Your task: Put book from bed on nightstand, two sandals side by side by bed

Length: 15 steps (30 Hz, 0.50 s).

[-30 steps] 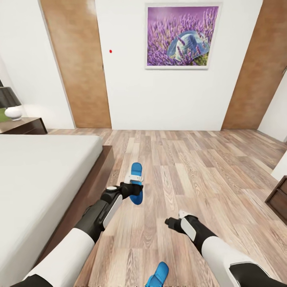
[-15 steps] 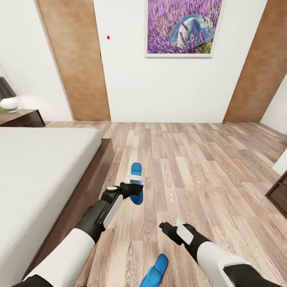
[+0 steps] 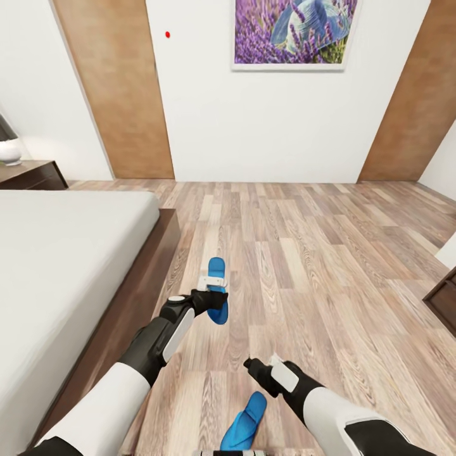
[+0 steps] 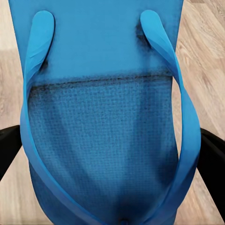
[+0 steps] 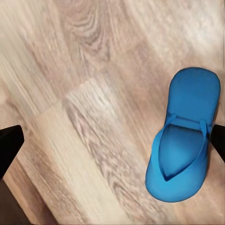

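The left gripper (image 3: 212, 303) is clamped on one blue sandal (image 3: 216, 288), held above the floor (image 3: 316, 266) beside the bed (image 3: 69, 266). The right gripper (image 3: 253, 367), fingers spread apart, hovers over the second sandal (image 3: 244, 429), which lies on the planks.

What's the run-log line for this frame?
left claw: holding sandal | right claw: open, above second sandal on floor
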Tool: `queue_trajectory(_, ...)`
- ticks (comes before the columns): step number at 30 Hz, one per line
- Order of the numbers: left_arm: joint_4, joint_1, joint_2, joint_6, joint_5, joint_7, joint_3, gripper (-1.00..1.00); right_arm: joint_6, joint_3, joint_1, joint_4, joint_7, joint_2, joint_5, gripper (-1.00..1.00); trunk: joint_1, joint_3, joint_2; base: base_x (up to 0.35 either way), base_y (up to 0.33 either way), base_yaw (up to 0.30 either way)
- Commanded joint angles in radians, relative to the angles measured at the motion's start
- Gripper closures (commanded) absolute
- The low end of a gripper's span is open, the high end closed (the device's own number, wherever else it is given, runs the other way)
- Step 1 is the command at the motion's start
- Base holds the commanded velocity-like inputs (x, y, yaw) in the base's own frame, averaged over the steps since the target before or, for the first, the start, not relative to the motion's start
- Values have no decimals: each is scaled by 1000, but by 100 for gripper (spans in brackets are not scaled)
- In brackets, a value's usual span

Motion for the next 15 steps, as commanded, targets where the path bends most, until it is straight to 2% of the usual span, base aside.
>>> queue_trajectory(1, -3, 0, 0, 5, 3, -2, 0, 100, -4, 8, 0, -1, -7, 0, -9, -100, 0, -5, -1, 0, 0, 0)
queue_trajectory(8, -10, 0, 1, 5, 3, -3, 0, 100, -90, 6, 0, -1, -12, -1, -9, -100, 3, -32, -2, 0, 0, 0)
queue_trajectory(15, -10, 0, 2, 5, 3, -3, 0, 100, -109, 6, 0, 0, -15, -1, -9, -100, 6, -59, -4, 0, 0, 0)
